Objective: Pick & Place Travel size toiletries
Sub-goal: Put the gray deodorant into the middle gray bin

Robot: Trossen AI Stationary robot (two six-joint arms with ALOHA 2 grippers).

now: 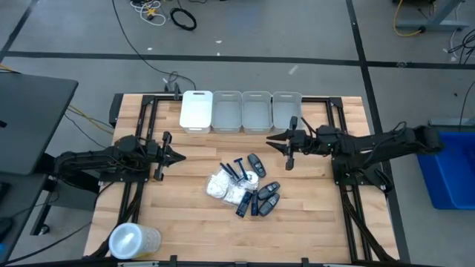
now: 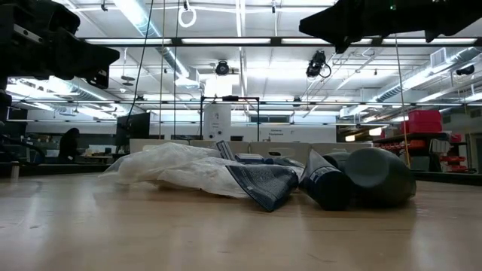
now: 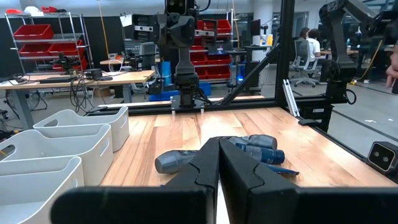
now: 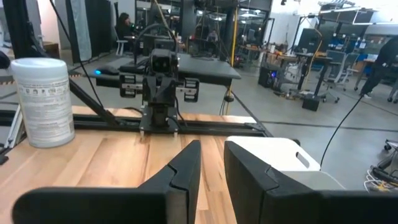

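The travel size toiletries (image 1: 245,185) lie in a pile on the middle of the wooden table. The pile holds dark blue razors (image 1: 239,169), white crinkly packets (image 1: 223,185) and small dark oblong containers (image 1: 267,194). The low view shows the packets (image 2: 173,165) and containers (image 2: 376,177) resting on the tabletop. My left gripper (image 1: 180,156) hovers left of the pile, shut and pointing level toward it, its tips (image 3: 219,155) together. My right gripper (image 1: 269,138) hangs above the table, just beyond the right side of the pile, near the bins. It points level, and its fingers stand a little apart (image 4: 212,162) with nothing between them.
Several white bins (image 1: 241,111) stand in a row along the table's far edge; the leftmost (image 1: 197,111) shows a flat white top. A clear round lidded tub (image 1: 133,241) stands at the near left corner. Black frame rails (image 1: 141,133) run along both sides of the table.
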